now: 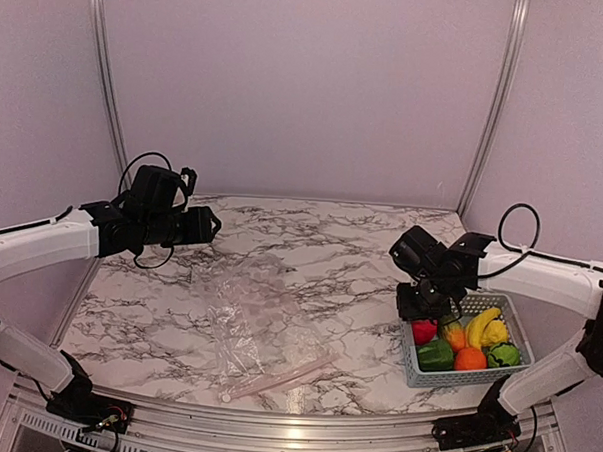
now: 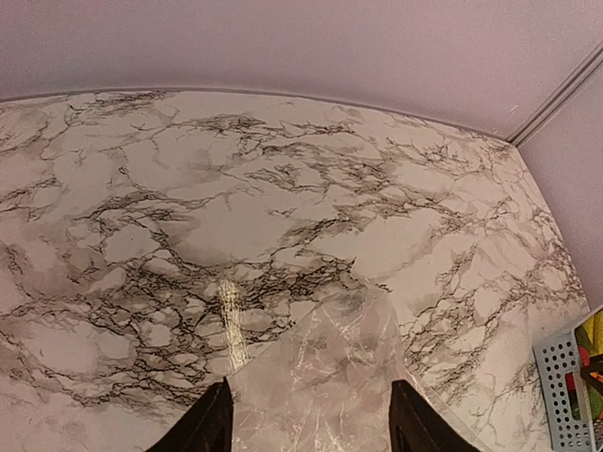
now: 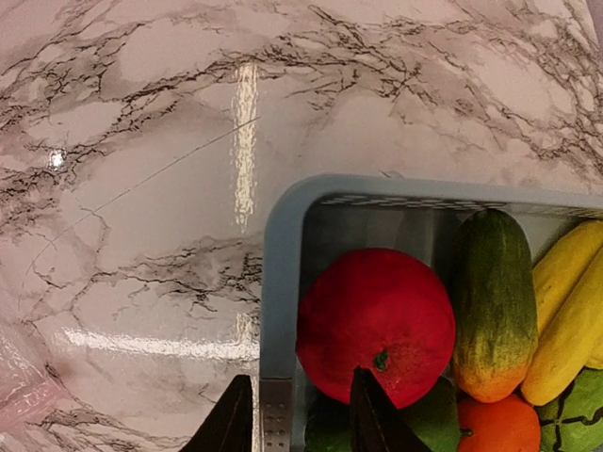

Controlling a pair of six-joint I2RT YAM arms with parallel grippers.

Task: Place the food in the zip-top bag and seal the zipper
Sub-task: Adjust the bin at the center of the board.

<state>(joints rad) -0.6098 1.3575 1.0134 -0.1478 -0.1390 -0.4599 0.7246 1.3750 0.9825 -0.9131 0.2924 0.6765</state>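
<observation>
Right gripper point(image 3: 301, 377), parted, straddles the basket's left wall beside the red apple point(image 3: 377, 315); left gripper point(image 2: 311, 384) gapes toward the zip-top bag point(image 2: 349, 330).

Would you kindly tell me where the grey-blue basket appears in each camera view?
Top external: basket at the marble table's near right corner.
Left wrist: lower right edge, partly cut off.
Right wrist: lower right, red apple inside.
Shared landmark: the marble table.

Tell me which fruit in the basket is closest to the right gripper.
The red apple, in the basket's corner: one finger of the right gripper overlaps it, while mango, banana and orange lie farther off.
</observation>
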